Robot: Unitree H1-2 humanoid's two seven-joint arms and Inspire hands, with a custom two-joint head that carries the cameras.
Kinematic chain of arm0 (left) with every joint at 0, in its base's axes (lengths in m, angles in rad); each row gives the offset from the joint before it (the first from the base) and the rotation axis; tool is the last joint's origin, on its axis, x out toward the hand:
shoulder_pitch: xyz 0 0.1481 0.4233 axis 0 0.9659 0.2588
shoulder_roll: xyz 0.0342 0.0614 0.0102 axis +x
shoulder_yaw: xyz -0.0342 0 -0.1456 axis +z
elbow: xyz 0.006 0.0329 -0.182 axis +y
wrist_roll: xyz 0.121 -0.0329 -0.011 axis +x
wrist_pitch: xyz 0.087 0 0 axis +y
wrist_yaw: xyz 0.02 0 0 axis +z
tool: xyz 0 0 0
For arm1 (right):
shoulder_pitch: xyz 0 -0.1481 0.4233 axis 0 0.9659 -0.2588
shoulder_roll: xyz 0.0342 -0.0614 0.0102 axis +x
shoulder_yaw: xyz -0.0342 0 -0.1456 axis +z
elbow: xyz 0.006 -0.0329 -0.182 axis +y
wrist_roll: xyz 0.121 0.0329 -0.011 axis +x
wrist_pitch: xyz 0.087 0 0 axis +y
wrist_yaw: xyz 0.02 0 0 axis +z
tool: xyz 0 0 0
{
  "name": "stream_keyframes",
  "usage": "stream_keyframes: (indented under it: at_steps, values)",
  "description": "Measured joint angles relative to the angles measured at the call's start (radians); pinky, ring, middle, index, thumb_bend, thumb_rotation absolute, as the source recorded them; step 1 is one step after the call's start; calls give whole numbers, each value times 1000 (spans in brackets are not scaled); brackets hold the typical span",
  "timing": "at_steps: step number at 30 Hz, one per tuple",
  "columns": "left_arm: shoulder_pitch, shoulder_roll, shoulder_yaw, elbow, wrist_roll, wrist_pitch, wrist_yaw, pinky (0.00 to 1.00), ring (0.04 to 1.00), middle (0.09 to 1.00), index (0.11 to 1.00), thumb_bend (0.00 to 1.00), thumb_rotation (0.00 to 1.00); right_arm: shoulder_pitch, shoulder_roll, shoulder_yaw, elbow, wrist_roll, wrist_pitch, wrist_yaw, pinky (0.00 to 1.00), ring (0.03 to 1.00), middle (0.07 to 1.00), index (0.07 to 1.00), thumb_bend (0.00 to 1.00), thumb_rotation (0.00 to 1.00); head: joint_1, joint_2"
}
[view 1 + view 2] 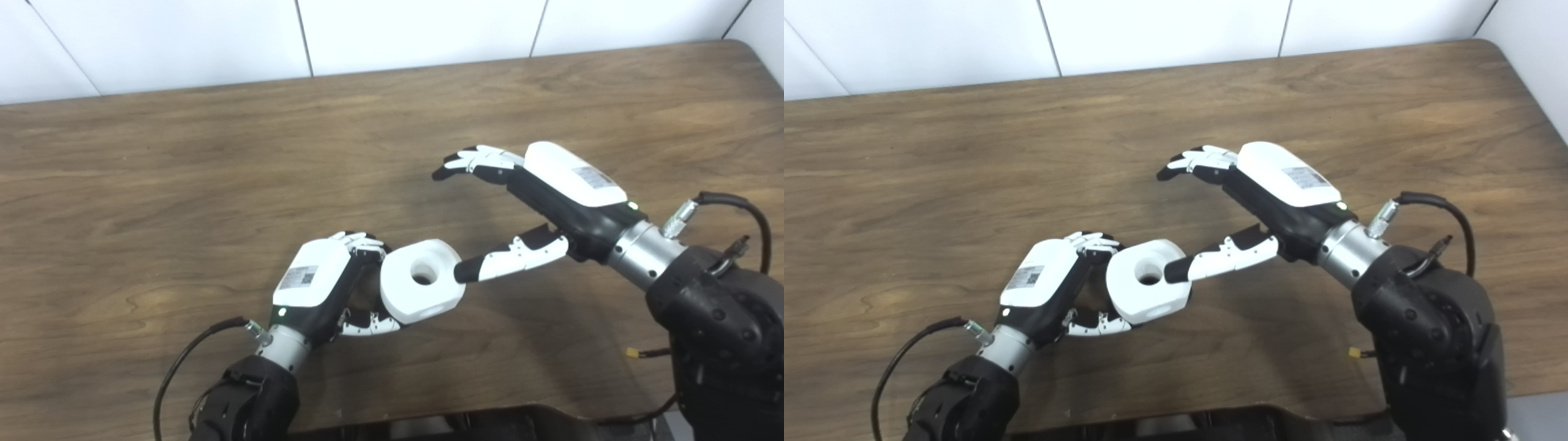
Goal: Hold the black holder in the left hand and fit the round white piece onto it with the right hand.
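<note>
Near edge, left of centre: our left hand (324, 285) is curled around something mostly hidden, presumably the black holder, though we cannot confirm it. The round white piece (421, 280) sits against those fingers, bore facing up, likely steadied for fitting. Farther in, toward the table's (184, 171) right side, our right hand (539, 202) is spread open and holds nothing; only its thumb tip hovers over the piece's right rim.

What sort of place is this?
Probably a robot test bench in a lab: a bare wooden table against a white panelled wall, with nothing out but one round white piece.
</note>
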Motion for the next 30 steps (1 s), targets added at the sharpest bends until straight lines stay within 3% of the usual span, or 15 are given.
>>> stream_keyframes:
  at_steps: [11, 12, 15, 20, 30]
  values:
    - [-18, 8, 11, -18, 4, 16, -44, 860, 811, 767, 498, 516, 78, 19, -8, -2, 1, 5, 0, -45, 800, 922, 875, 819, 863, 839, 5, 3]
    - [-20, 7, 11, -22, 4, 25, -53, 859, 814, 772, 612, 658, 159, 19, -8, -2, 1, 5, 0, -51, 800, 921, 874, 819, 862, 843, 5, 3]
    - [-22, 7, 10, -41, 10, 36, -77, 864, 823, 786, 727, 772, 221, 19, -8, -2, 5, 13, 0, -58, 798, 919, 872, 820, 859, 850, 3, 3]
    - [-22, -5, 10, -55, 27, 61, -106, 877, 832, 802, 788, 841, 224, 19, -8, -2, 10, 23, 1, -70, 808, 925, 882, 825, 855, 858, 5, 5]
    - [-22, -13, 7, -83, 82, 77, -177, 896, 869, 841, 849, 877, 251, 5, -29, 4, 14, 23, 5, -74, 799, 921, 880, 820, 847, 870, 15, 3]
